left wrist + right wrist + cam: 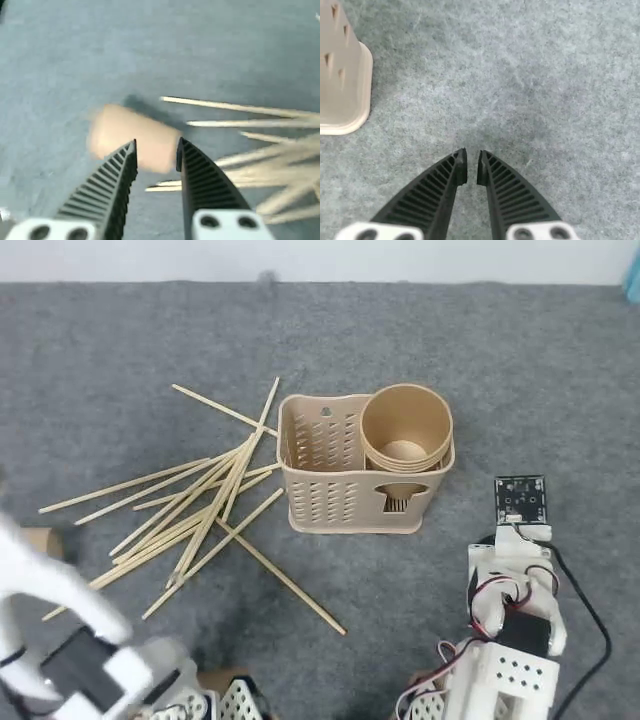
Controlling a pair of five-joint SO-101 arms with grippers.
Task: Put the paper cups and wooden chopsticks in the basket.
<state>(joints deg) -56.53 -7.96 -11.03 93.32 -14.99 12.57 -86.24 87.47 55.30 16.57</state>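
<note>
A tan slotted basket (330,490) stands mid-table with stacked paper cups (405,430) in its right compartment. Several wooden chopsticks (200,510) lie scattered on the grey felt to its left. Another paper cup (132,137) lies on its side just beyond my left gripper (156,150), which is open and holds nothing; chopstick ends (240,107) lie beside that cup. At the table's left edge the cup (38,540) is partly hidden by the left arm (60,605). My right gripper (471,166) is slightly open over bare felt, near the basket's corner (345,75).
The right arm (515,590) sits at the front right, below the basket, trailing cables. One long chopstick (285,580) runs diagonally in front of the basket. Grey felt spreads behind and to the right of the basket.
</note>
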